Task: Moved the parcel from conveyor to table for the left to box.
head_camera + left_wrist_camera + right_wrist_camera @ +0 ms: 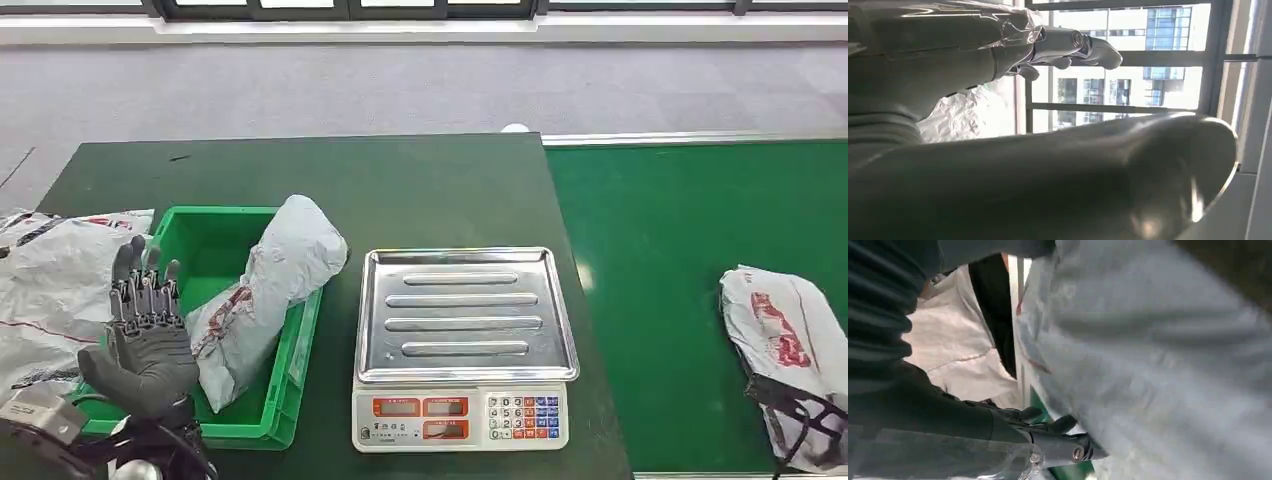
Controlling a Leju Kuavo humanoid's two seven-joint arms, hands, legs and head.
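Grey carpet lies behind your dark green table [400, 180], and the brighter green conveyor [700, 230] runs beside the scale [462, 340]. On the scale's other side a green bin [205, 235] holds one grey parcel [265, 300], propped over the rim. Your left hand [145, 335] hovers by that bin, fingers spread, holding nothing. Another parcel [785, 350] is at your right hand over the conveyor, well away from the scale.

From your left wrist, spread fingers [1073, 45] stand against bright windows.

From your right wrist, the right hand [1013, 432] presses against grey wrapping; whether its fingers are clamped on it, you cannot tell. A loose hold on that slick film may slip.
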